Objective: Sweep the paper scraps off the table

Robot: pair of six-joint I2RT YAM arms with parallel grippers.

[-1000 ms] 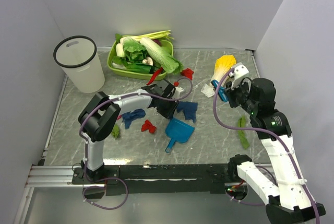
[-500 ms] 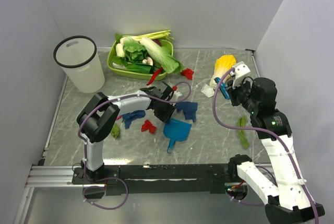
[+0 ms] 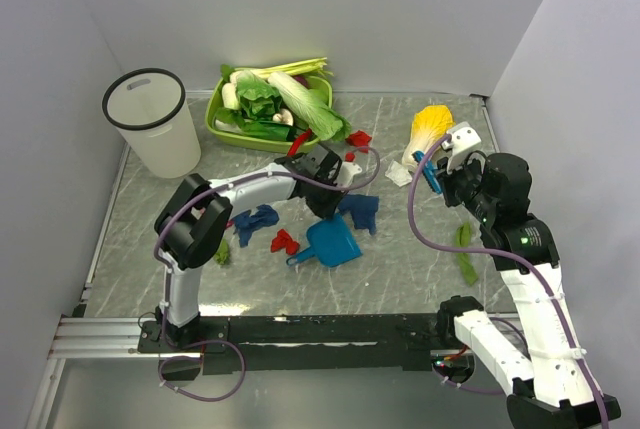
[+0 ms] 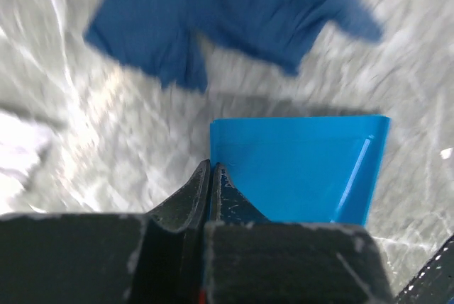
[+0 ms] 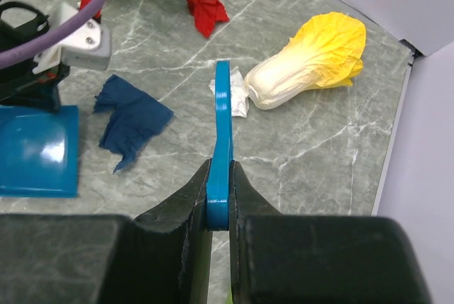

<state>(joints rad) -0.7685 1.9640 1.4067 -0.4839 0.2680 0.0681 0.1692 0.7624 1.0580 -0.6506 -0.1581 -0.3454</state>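
My left gripper (image 3: pixel 323 207) (image 4: pixel 211 166) is shut on the side wall of the light-blue dustpan (image 3: pixel 333 244) (image 4: pixel 298 169), which rests on the table (image 3: pixel 400 279) with its handle pointing left. A dark blue paper scrap (image 3: pixel 360 209) (image 4: pixel 234 13) lies just past the pan's mouth. Another dark blue scrap (image 3: pixel 255 221), a red scrap (image 3: pixel 285 241) and a green scrap (image 3: pixel 221 252) lie left of the pan. A red scrap (image 3: pixel 358 139) (image 5: pixel 207 12) and a white scrap (image 3: pixel 398 176) (image 5: pixel 234 91) lie farther back. My right gripper (image 3: pixel 445 184) (image 5: pixel 221 169) is shut on a flat blue brush handle (image 5: pixel 223 120) above the table.
A yellow cabbage (image 3: pixel 430 127) (image 5: pixel 308 59) lies at the back right beside the white scrap. A lime-green tray (image 3: pixel 222 127) of vegetables and a white bin (image 3: pixel 150 124) stand at the back left. A green strip (image 3: pixel 465 252) lies below my right arm. White walls enclose the table.
My left gripper has moved back and turned the dustpan, so its handle has swung from pointing toward the near edge to pointing left. The right arm has barely moved.
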